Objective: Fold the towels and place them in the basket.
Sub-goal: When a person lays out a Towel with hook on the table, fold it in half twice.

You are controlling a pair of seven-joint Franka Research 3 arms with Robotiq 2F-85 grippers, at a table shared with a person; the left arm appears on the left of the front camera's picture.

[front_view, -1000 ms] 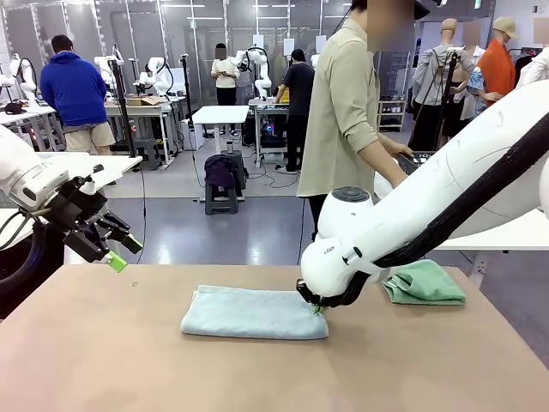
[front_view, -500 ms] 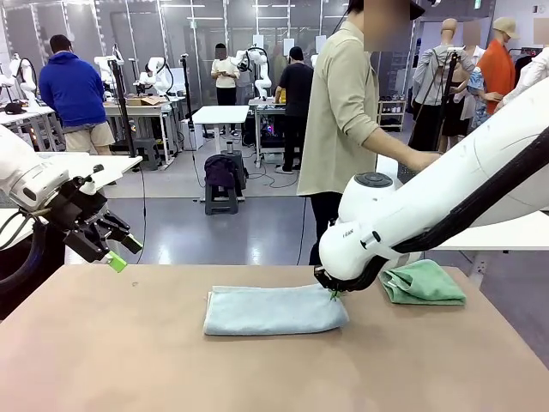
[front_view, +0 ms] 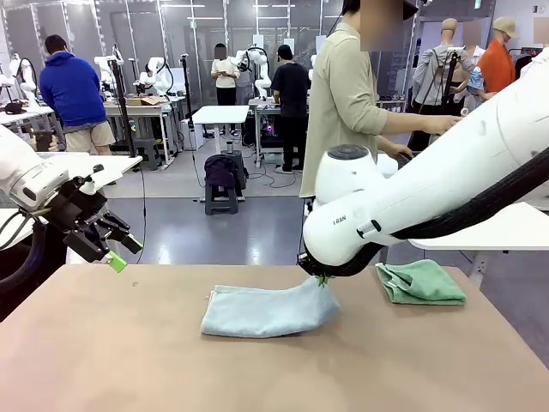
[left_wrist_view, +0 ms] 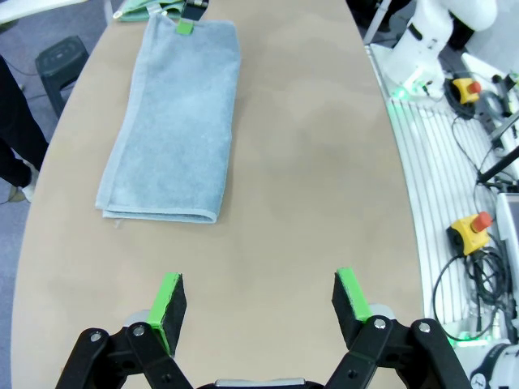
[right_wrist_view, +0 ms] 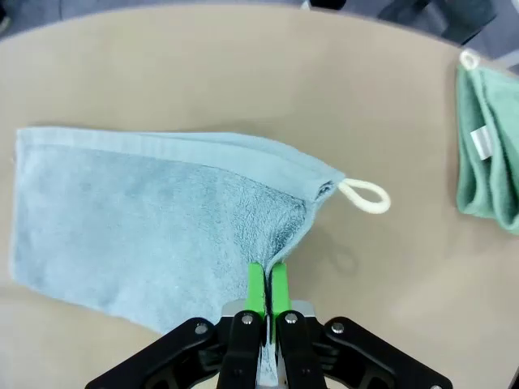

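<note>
Workshop floor behind, with benches, other people and a dark stool (front_view: pixel 221 182) in the aisle; nearest item is a plain brown tabletop (front_view: pixel 103 360), rounded at its edges.

Blue-grey towel (front_view: pixel 262 311) — folded, lying near the middle of the tabletop, long side across the front view. Its right end is lifted off the surface and bunched upward; the rest lies flat. A pale corner loop (right_wrist_view: pixel 365 196) hangs free at the raised end in the right wrist view.

Right hand (front_view: pixel 320 281) — fingers pressed together on the raised edge of the blue-grey towel, cloth pinched between the green pads (right_wrist_view: pixel 279 290). Its white arm crosses in from the right and hides part of the far edge of the tabletop.

Mint green towel (front_view: pixel 420 283) — folded, flat on the tabletop to the right of the blue-grey towel, near it but apart, close to the far edge. A small white tag (right_wrist_view: pixel 482 142) shows on it.

Left hand (front_view: pixel 116 253) — raised off the tabletop at its left side, well apart from both towels, fingers spread wide, nothing between them.

Person (front_view: pixel 347 103) — standing just beyond the far edge in a light olive shirt, turned toward the right, arm extended that way, behind the right arm.
</note>
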